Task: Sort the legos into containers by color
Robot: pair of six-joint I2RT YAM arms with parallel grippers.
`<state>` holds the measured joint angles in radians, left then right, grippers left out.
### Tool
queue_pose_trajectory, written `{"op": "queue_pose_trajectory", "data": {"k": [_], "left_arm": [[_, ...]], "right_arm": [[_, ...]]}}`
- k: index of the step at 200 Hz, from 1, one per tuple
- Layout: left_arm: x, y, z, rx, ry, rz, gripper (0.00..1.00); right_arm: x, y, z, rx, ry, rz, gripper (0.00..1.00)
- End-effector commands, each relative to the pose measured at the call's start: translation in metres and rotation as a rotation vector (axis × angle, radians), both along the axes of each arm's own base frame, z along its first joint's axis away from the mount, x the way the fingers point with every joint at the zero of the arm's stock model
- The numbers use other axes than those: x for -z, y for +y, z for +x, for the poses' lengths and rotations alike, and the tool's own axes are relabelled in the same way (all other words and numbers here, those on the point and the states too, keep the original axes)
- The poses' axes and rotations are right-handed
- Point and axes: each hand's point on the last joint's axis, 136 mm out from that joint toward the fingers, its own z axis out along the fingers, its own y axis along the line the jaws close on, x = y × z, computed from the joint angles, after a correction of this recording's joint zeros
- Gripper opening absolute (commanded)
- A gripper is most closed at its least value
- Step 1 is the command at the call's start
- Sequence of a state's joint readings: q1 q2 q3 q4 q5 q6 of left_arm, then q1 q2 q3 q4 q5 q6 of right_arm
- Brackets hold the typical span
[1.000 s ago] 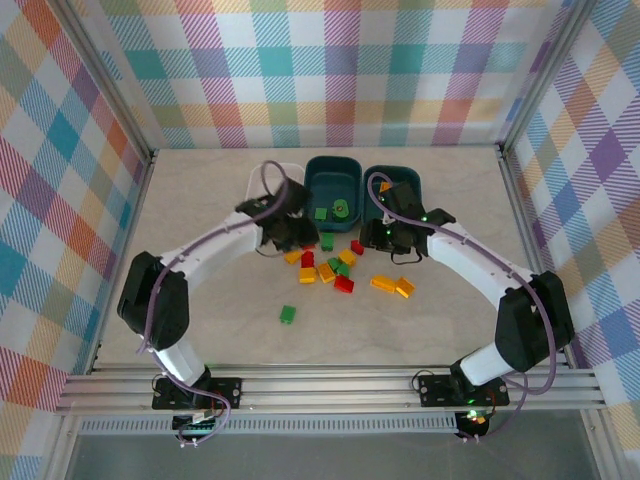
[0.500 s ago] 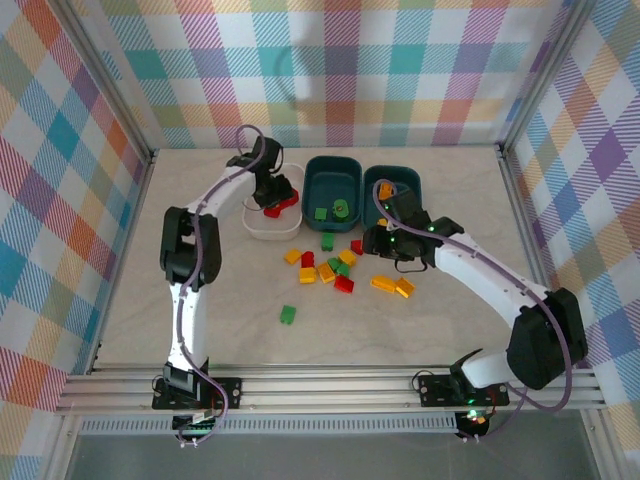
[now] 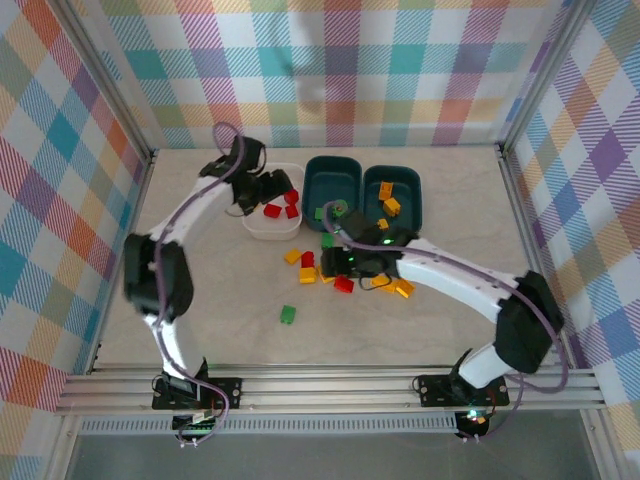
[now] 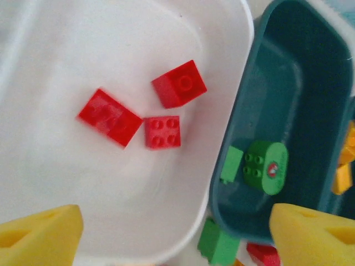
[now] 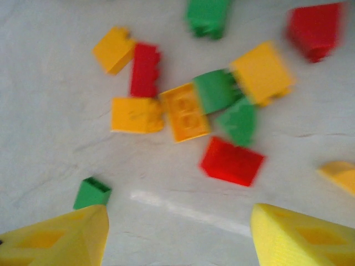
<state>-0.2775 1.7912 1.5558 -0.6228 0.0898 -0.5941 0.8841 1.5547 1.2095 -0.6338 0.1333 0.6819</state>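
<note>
Roughly a third sorted, most legos left on the table

Sorted so far: the white tub holds three red bricks, lying close together. The middle teal tub holds two green pieces, one small block and one rounded one, side by side. The right teal tub has a few orange bricks; the exact count is unclear. No wrong colour is seen in any tub.

Left to do: a loose pile on the table just in front of the tubs, about a dozen bricks in mixed red, green and orange, several touching. A lone green brick sits apart, nearer the arm bases. A stray green brick lies on the table right against the tub fronts.

The left pincer hangs over the white tub, fingers spread wide, nothing in them. The right pincer hovers over the pile, also wide and empty, with a red brick nearest its gap. The right wrist view is a bit blurred.

Judgement: each colour has a tub, so what remains is repeated pick-and-drop. The pile is tight, and touching bricks will likely need care to lift singly.
</note>
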Motion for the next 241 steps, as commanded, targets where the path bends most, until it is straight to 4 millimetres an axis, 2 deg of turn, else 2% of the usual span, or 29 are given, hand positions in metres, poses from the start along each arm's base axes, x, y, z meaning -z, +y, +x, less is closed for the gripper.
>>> {"op": "queue_pose_trajectory", "data": {"k": [1,18,36,63,87,151,200,241], "left_arm": [[-0.005,0.057,-0.030,-0.193,-0.046,0.030,0.94],[0.025,0.093,-0.069,-0.309,0.011,0.023,0.98],[0.054,0.114,-0.107,-0.375,0.067,0.009,0.98],[0.079,0.123,-0.148,-0.389,0.103,0.020,0.98],[0.086,0.123,-0.169,-0.388,0.090,0.006,0.98],[0.087,0.116,-0.196,-0.349,0.053,-0.045,0.98],[0.090,0.111,-0.209,-0.322,0.046,-0.073,0.97],[0.088,0.109,-0.217,-0.300,0.032,-0.075,0.97]], "right_arm": [[0.022,0.030,-0.021,-0.019,0.065,-0.083,0.69],[0.037,0.053,-0.036,-0.063,0.101,-0.119,0.70],[0.050,0.075,-0.051,-0.102,0.137,-0.110,0.70],[0.067,0.096,-0.063,-0.132,0.184,-0.150,0.70],[0.085,0.104,-0.067,-0.094,0.244,-0.155,0.70],[0.124,0.116,-0.071,-0.060,0.313,-0.182,0.67],[0.130,0.107,-0.064,-0.064,0.252,-0.252,0.60],[0.129,0.091,-0.048,-0.069,0.166,-0.387,0.58]]}}
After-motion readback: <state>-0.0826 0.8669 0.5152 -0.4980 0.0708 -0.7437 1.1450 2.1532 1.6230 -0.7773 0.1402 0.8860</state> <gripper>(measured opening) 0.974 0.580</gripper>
